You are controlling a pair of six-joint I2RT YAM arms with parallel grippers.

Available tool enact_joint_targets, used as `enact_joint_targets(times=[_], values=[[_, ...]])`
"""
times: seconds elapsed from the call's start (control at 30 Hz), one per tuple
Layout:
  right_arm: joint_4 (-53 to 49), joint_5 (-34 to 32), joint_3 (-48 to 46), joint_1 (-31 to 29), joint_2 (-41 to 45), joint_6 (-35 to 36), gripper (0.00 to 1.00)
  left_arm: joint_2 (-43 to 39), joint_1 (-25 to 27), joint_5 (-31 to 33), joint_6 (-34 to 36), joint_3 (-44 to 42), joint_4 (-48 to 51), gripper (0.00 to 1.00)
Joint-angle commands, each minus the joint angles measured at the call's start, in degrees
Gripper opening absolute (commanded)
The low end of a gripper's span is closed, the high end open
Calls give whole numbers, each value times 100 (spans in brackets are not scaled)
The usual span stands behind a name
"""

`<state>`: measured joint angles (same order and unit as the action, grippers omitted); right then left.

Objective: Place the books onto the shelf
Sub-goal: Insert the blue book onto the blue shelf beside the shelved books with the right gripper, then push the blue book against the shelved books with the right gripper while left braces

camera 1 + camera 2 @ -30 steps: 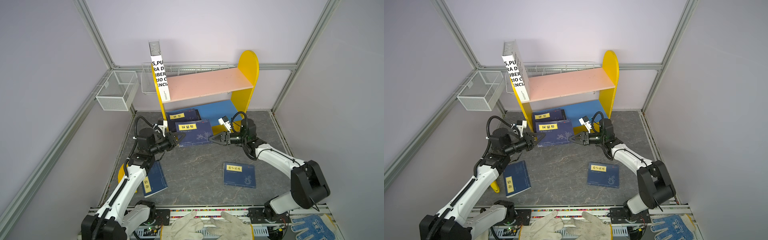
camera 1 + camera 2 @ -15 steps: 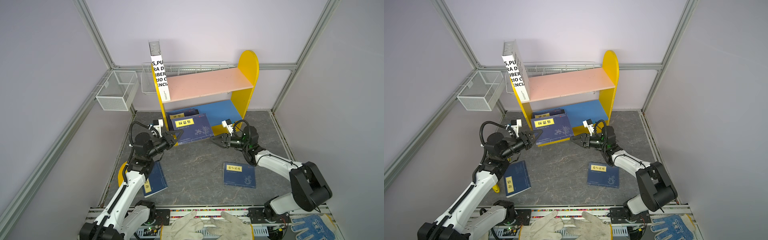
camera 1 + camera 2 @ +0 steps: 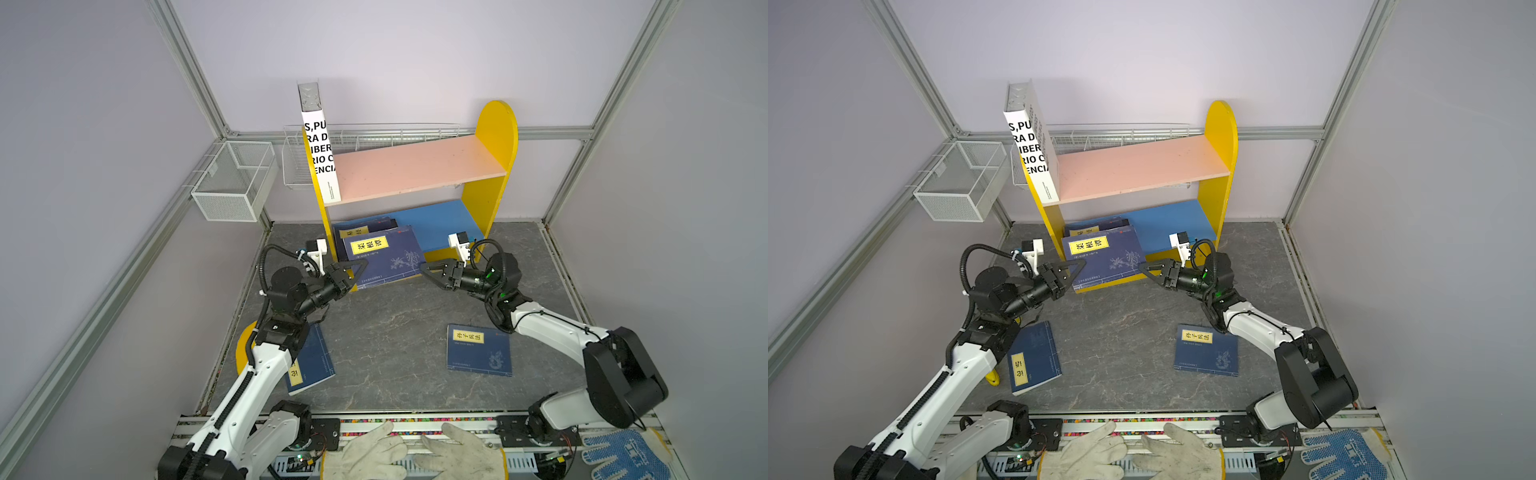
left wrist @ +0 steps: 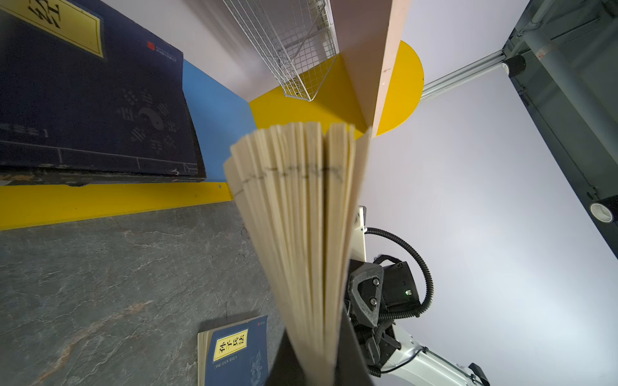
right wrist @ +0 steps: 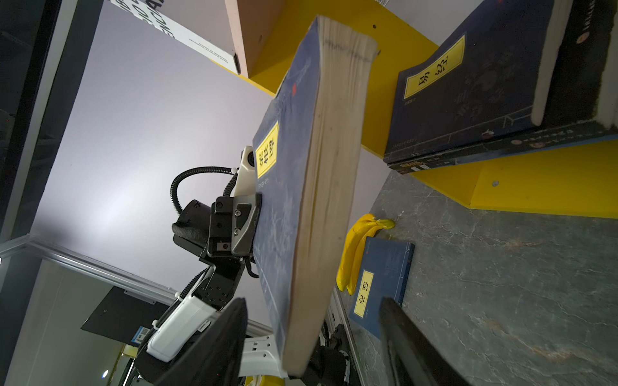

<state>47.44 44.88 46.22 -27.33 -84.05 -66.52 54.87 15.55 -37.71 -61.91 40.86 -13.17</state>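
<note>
Right wrist view: left jaws clamp navy book [image 5: 289, 214], right jaws spread; banana [image 5: 354, 254] beyond

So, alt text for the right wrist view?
A yellow-labelled navy book fills the middle, clamped by the left gripper. Behind, the yellow shelf holds stacked books; a second navy book lies beside a banana on the table.

Four navy books [image 3: 386, 257] [image 3: 360, 230] [image 3: 316, 361] [image 3: 478, 351], one white book [image 3: 322, 162], one shelf [image 3: 496, 137], two white gloves [image 3: 365, 453] [image 3: 461, 457], one blue glove [image 3: 623, 453]
</note>
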Motion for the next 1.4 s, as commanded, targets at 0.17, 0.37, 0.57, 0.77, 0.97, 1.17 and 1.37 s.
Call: enact_joint_targets(times=[0.17,0.37,0.57,0.77,0.97,1.17,1.37], values=[[613,-290,344,-190,-383,-493,33,-151,126,240,211,-141,-294,0],[630,-451,284,-198,-520,-480,20,-90,152,269,358,-75,-198,0],[520,-534,379,-180,-718,-443,12,90,150,600,876,257,418,0],[500,-560,977,-73,-1104,-468,9,320,65,1218,1660,1110,1703,58],[-374,-544,1859,23,-1495,120,8,159,-590,1629,2076,1476,2725,76],[-1680,-770,2784,23,-1882,901,8,-32,-1330,1616,2445,1440,3095,91],[-1890,-771,3437,17,-2437,983,8,145,-1494,1550,2882,1412,3087,100]])
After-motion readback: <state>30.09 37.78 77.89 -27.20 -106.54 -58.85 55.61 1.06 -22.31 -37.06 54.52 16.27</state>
